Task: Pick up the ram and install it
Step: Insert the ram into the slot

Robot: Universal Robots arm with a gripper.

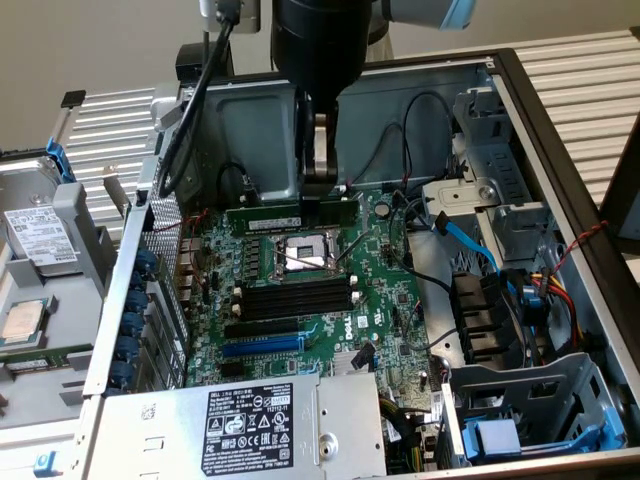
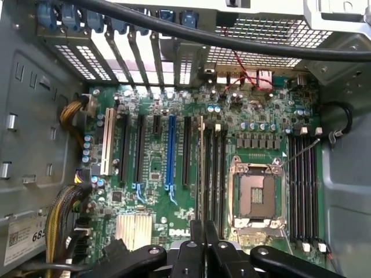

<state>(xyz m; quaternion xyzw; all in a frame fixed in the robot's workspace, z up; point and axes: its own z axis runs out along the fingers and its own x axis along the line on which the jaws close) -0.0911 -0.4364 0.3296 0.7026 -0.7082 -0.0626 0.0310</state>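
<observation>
The ram is a long green stick with black chips, held level above the motherboard inside the open computer case. My gripper comes straight down from above and is shut on the ram's upper edge, right of its middle in the exterior view. In the wrist view the ram shows edge-on as a thin line running out from my gripper. It lines up along the black memory slots between the processor socket and the blue expansion slot. The same slots lie in front of the socket.
A second bank of black memory slots lies on the socket's other side. The power supply fills the case's front, and a drive cage and blue cable stand at the exterior view's right. A thick black cable hangs beside the arm.
</observation>
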